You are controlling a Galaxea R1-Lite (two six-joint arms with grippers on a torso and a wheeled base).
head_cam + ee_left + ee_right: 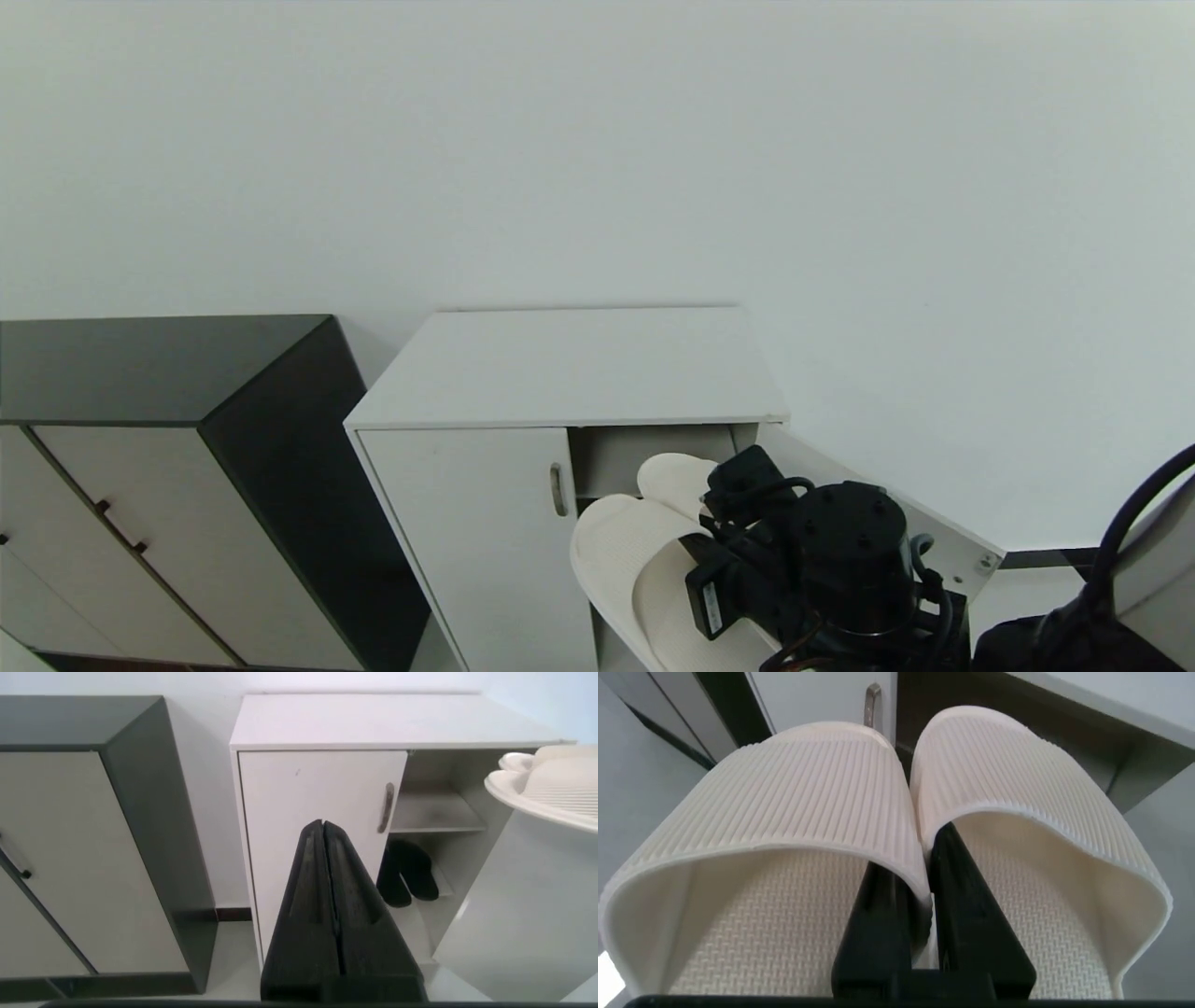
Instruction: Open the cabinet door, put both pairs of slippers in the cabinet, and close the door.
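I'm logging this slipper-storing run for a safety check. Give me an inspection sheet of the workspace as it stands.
Surface: pale floor, nothing seen on it.
Job's things: cabinet, right door open; black slippers inside, below the shelf; white slippers held at the opening.
Clutter: nothing seen.
Grippers: right gripper shut on white slippers; left gripper shut, empty, facing the closed door.
Cables: black cable beside the right arm.
Surroundings: dark cabinet on the left, plain wall.

Robot arms, one loaded, one empty.
Right end effector [920,859] grips a pair of white slippers [813,793]; left end effector [323,831] holds nothing, fingers pressed together.
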